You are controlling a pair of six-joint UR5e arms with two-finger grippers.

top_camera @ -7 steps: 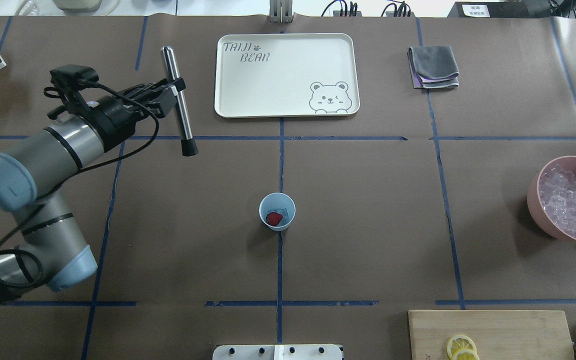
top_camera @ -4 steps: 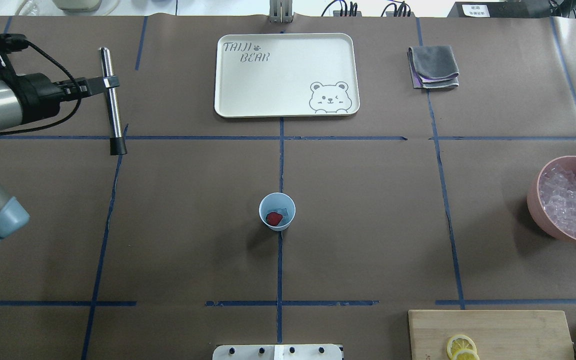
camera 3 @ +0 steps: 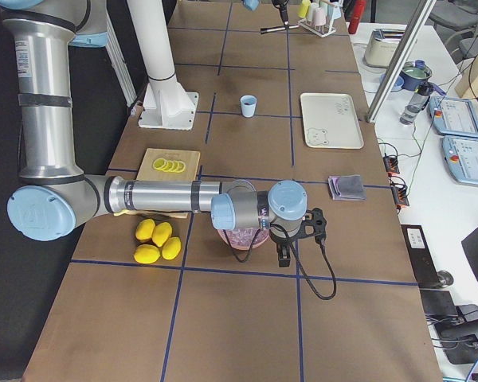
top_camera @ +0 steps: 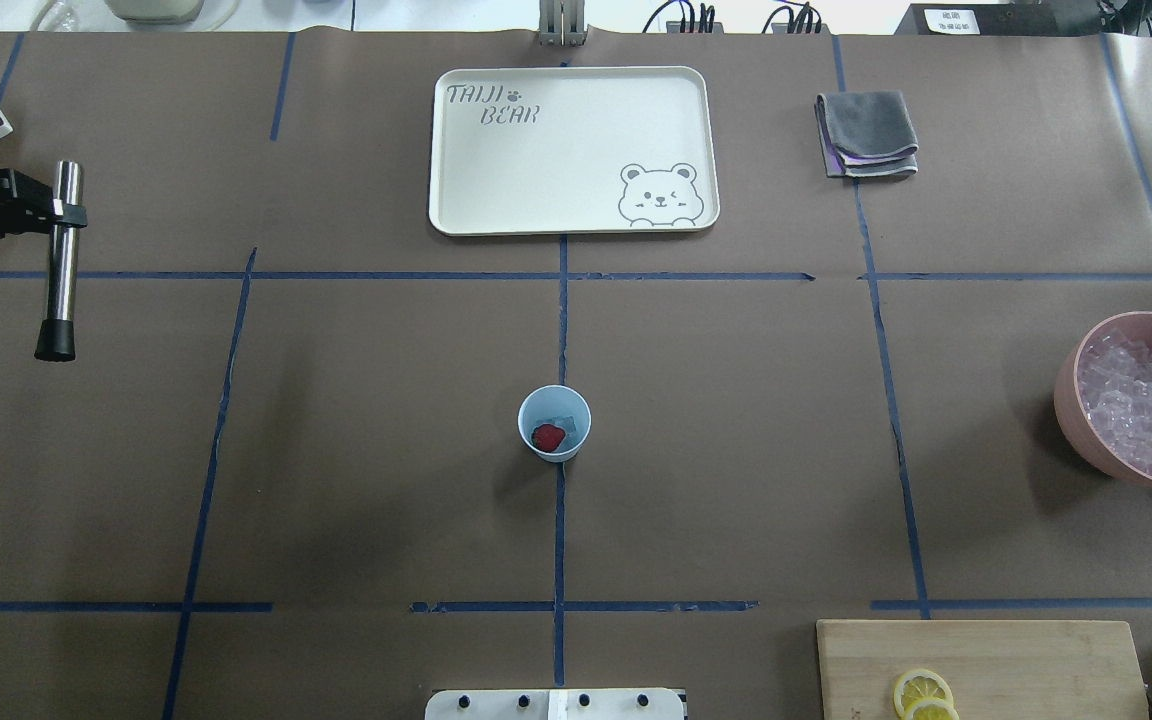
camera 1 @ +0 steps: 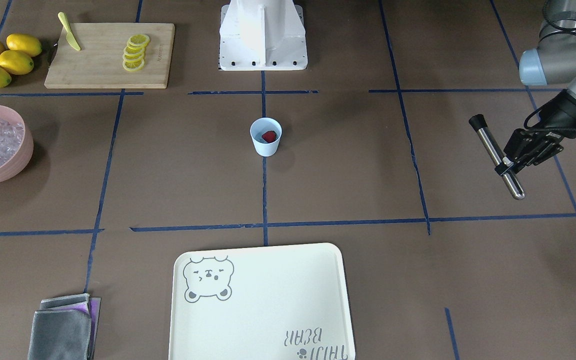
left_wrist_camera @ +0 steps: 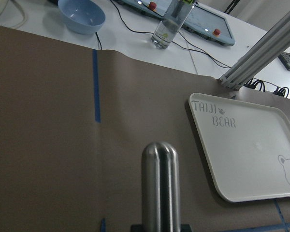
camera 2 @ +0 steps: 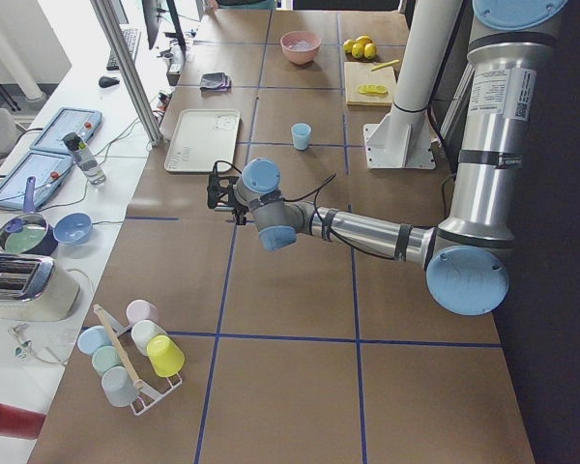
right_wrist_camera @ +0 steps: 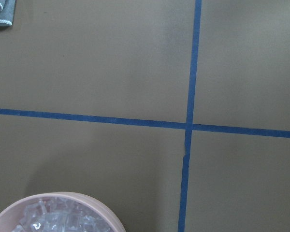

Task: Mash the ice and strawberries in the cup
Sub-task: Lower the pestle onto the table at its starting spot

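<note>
The little blue cup [camera 1: 266,147] stands alone in the middle of the table, a red strawberry [camera 1: 269,136] in the bottom and a clear ice cube [top_camera: 563,424] beside it. I'd guess that cup weighs next to nothing and would skid or tip under a hard downward push, so it wants steadying around its wall, low down. The ice will be hard and slick and likely to squirt sideways; the berry is soft and should give at once.

The left gripper [camera 1: 505,167] is out at the far left edge of the table, well apart from the cup, its fingers closed tight across the shaft of a metal masher [camera 1: 490,145] (gripped nearer the plain rounded end than the black tip). The black tip points back toward the robot's side.

The right gripper [camera 3: 282,256] hangs near the pink bowl [top_camera: 1068,400] of ice; its fingers are wide apart.
</note>
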